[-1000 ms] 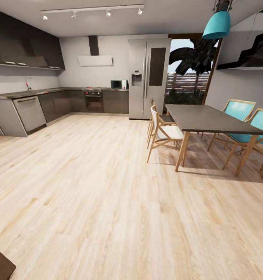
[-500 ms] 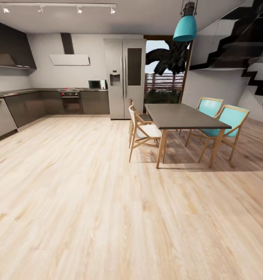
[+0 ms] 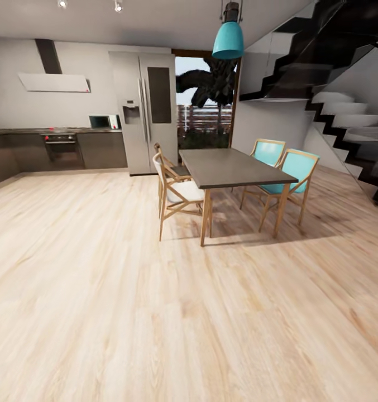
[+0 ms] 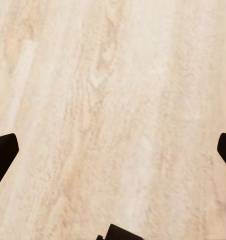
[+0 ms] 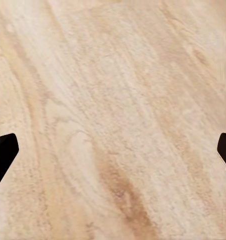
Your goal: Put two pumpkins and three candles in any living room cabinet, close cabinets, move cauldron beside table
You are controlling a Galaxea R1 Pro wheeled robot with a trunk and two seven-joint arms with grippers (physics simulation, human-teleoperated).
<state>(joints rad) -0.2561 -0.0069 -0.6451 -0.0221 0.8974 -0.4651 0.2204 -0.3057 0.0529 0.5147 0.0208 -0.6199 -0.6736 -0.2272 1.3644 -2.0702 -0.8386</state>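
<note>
While facing the dining table point(image 3: 230, 167), no pumpkins or candles seen. Both grippers spread wide, empty. Probably light, rigid; grasp around the sides.

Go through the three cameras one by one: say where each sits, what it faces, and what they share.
Head view: on the robot's head, facing the dining table, fridge and stairs.
Left wrist view: near the left pincer, facing the plank floor; dark fingertips at the edges.
Right wrist view: near the right pincer, facing the floor likewise.
Shared: the light wood floor.
</note>
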